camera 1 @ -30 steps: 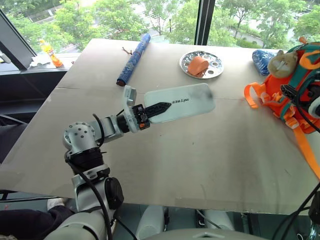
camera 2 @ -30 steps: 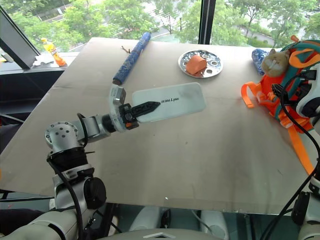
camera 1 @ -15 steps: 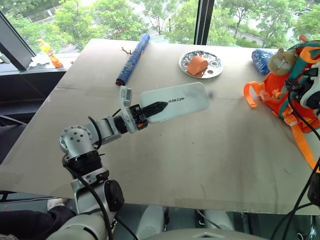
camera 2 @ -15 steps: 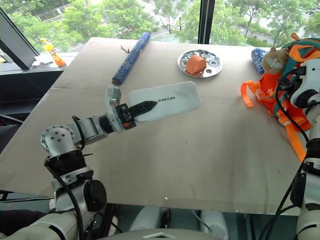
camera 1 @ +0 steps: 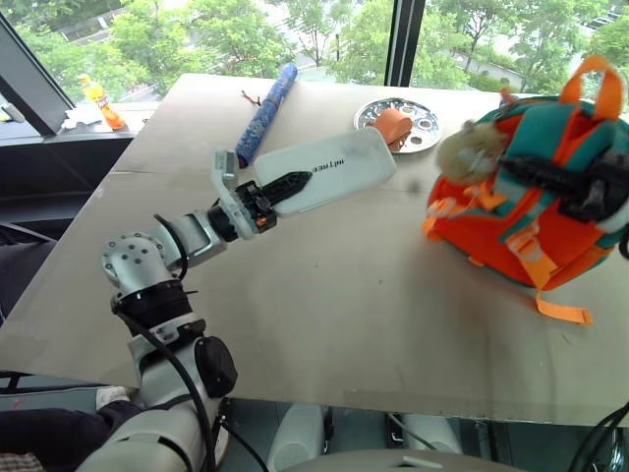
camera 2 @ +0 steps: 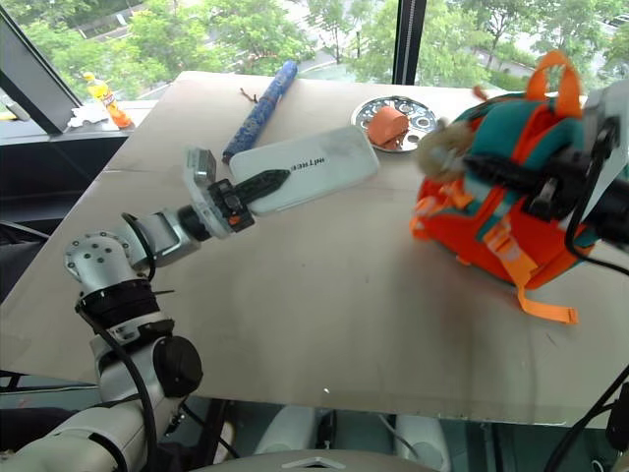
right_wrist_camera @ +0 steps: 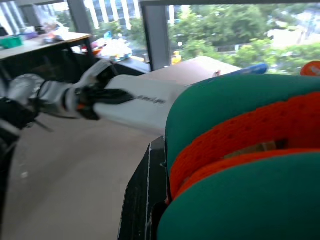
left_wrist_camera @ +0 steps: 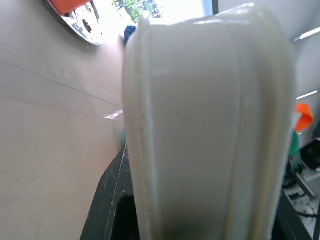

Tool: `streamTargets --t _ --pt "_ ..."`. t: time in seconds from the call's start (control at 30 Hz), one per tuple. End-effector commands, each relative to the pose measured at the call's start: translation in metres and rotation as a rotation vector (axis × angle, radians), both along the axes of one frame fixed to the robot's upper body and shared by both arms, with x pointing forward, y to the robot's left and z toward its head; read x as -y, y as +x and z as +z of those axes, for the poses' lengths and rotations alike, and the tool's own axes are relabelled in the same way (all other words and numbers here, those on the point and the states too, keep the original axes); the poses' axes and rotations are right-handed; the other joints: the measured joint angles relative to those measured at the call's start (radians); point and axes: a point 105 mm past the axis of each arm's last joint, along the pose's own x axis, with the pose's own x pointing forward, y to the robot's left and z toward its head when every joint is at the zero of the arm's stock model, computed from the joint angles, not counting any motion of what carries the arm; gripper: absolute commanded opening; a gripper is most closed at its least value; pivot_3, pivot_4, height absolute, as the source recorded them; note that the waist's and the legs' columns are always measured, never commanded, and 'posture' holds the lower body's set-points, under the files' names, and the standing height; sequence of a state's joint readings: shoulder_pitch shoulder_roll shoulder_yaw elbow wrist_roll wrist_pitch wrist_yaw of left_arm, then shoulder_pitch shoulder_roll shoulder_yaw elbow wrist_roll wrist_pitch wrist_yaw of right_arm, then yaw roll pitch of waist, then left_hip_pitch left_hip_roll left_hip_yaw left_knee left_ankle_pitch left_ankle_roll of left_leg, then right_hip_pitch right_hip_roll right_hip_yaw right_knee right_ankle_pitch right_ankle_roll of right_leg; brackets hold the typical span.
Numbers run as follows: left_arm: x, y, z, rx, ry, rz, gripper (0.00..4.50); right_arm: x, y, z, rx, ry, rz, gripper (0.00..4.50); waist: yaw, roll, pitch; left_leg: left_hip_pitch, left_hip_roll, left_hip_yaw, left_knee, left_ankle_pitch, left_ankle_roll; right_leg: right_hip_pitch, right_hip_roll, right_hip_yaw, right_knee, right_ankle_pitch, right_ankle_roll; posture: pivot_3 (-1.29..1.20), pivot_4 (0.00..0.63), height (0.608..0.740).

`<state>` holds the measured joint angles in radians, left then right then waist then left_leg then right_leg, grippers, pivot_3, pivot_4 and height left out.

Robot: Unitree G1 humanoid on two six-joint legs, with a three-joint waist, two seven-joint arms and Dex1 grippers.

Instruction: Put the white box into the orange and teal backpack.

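My left gripper [camera 1: 295, 184] is shut on one end of the white box [camera 1: 339, 165], a flat case with small dark lettering, and holds it level above the table's middle left. The left wrist view looks straight along the white box [left_wrist_camera: 210, 125]. At the right, the orange and teal backpack [camera 1: 501, 236] is tipped on the table, with its beige plush charm [camera 1: 462, 152] facing the box. My right gripper [camera 1: 550, 177] is shut on the backpack's upper teal part. One black finger [right_wrist_camera: 145, 200] presses against the teal and orange fabric [right_wrist_camera: 240, 150].
A blue patterned roll [camera 1: 263, 113] lies at the table's far left. A metal plate [camera 1: 423, 111] holding an orange item [camera 1: 395, 125] sits just behind the box's far end. An orange bottle [camera 1: 98, 101] stands on the window ledge.
My right gripper shut on the backpack and dragged it left toward the table's middle, tipping it up. My left gripper carried the white box slightly left and up.
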<state>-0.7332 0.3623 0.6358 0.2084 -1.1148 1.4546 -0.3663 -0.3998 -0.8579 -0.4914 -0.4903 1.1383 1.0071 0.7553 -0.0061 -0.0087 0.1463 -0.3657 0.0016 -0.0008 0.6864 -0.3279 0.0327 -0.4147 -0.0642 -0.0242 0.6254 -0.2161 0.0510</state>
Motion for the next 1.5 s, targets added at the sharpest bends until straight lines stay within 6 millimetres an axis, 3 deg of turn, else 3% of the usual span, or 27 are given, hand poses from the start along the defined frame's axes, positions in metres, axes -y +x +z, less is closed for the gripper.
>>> streamTargets --t 0.03,0.23,0.43,0.67,0.93,1.23,1.5 --pt "-0.002 -0.015 0.035 0.150 -0.003 -0.099 1.10 -0.006 -0.029 -0.008 -0.012 -0.075 0.008 0.10 0.007 -0.001 0.001 0.000 0.000 -0.001 0.000 0.000 0.000 0.000 0.000 -0.001 0.000 0.000 0.000 0.00 0.150 0.731" --pt "0.017 -0.034 0.051 0.442 0.235 -0.247 1.10 0.017 -0.032 -0.053 -0.152 -0.188 -0.145 0.10 0.025 -0.004 0.001 -0.001 -0.003 -0.003 0.000 0.000 0.000 0.002 -0.001 -0.003 -0.002 0.000 0.000 0.00 0.150 0.731" --pt "0.054 -0.036 0.055 0.781 0.427 -0.387 1.10 0.030 -0.037 -0.046 -0.157 -0.176 -0.154 0.10 0.023 -0.004 0.001 0.001 -0.003 -0.003 0.001 0.000 0.000 0.004 0.000 -0.002 -0.001 0.000 0.000 0.00 0.150 0.731" --pt "0.066 -0.019 0.056 1.048 0.575 -0.380 1.10 0.041 -0.047 -0.044 -0.191 -0.208 -0.165 0.10 0.023 -0.005 0.002 0.000 -0.002 -0.003 0.000 0.000 0.001 0.003 0.001 -0.003 -0.003 0.000 0.000 0.00 0.150 0.731" --pt "0.074 -0.017 0.057 1.175 0.620 -0.437 1.10 0.046 -0.055 -0.046 -0.203 -0.233 -0.182 0.10 0.025 -0.006 0.002 -0.002 -0.002 -0.003 0.001 -0.002 0.004 0.003 0.001 -0.003 -0.003 0.000 0.000 0.00 0.150 0.731" --pt "0.104 -0.041 0.050 1.251 0.555 -0.638 1.10 0.040 -0.051 -0.043 -0.167 -0.232 -0.178 0.10 0.023 -0.006 0.002 -0.003 -0.002 -0.004 0.002 -0.002 0.005 0.003 0.001 -0.004 -0.002 0.000 0.000 0.00 0.150 0.731" --pt "0.135 -0.035 0.053 1.299 0.561 -0.660 1.10 0.027 -0.050 -0.042 -0.150 -0.241 -0.123 0.10 0.024 -0.006 0.003 -0.003 -0.002 -0.004 0.004 -0.002 0.005 0.003 0.001 -0.003 -0.002 -0.001 0.000 0.00 0.150 0.731"
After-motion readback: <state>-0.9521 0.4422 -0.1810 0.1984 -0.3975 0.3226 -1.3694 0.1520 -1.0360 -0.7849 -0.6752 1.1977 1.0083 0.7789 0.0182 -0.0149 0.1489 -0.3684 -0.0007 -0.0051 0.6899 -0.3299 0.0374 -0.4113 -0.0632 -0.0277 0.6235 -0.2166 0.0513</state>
